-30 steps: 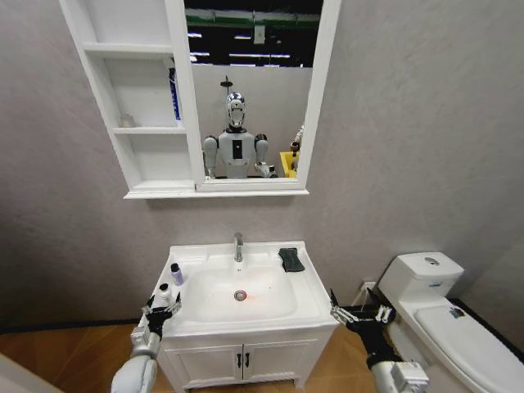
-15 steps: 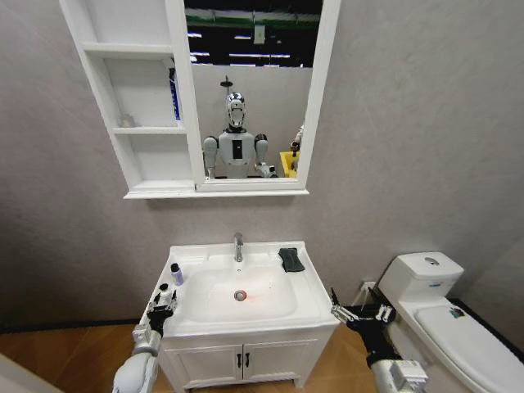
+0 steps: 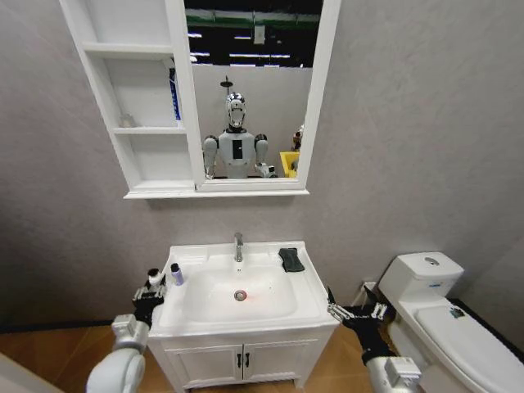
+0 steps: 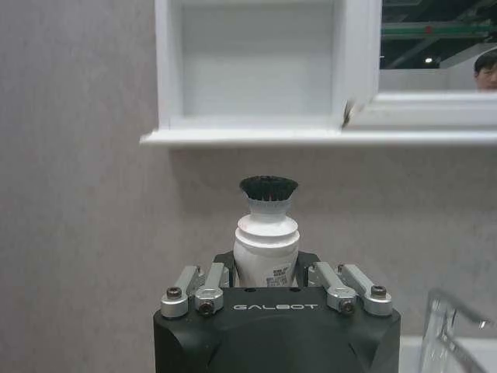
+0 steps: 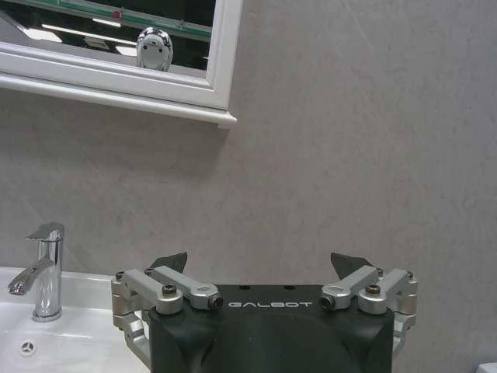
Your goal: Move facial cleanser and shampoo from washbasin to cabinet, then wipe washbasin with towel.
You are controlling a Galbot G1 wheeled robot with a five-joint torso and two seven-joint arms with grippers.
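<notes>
**Left gripper clamped on bottle at basin's left edge; right gripper spread, idle**

Head view, L to R:

- Upper left of frame: cabinet [image 3: 135, 106], white, wall-mounted, three open niches w/ tall mirror at its right. A blue-labelled item is seen against the right wall of the middle niche; a small pale object is seen on that niche's floor, too small to identify.
- Lower left: left gripper [image 3: 151, 288] is raised just off the left rim of the washbasin, fingers closed around a white bottle w/ black cap [image 3: 153, 276], held upright. In left wrist view the same bottle [image 4: 266, 249] is seen upright between the closed fingers of the left gripper [image 4: 266, 273], cap up, w/ the cabinet's bottom ledge [image 4: 311, 137] above it in frame.
- Just right of that gripper: a small purple bottle [image 3: 176, 273] is stood on the back-left ledge of the washbasin [image 3: 311, 307], apart from the gripper.
- Centre: chrome faucet [image 3: 238, 246] at back of bowl, metal drain [image 3: 240, 295] at bowl centre.
- Right of faucet: towel [image 3: 291, 259], dark, folded, is laid flat on the back-right ledge.
- Lower right: right gripper [image 3: 354, 312] is held just off the basin's right front corner, fingers spread apart, nothing held. In right wrist view its fingertips [image 5: 172, 262] are seen wide apart, w/ faucet [image 5: 40, 273] at lower left of frame.
- Far right: toilet [image 3: 446, 315], lid down.
</notes>
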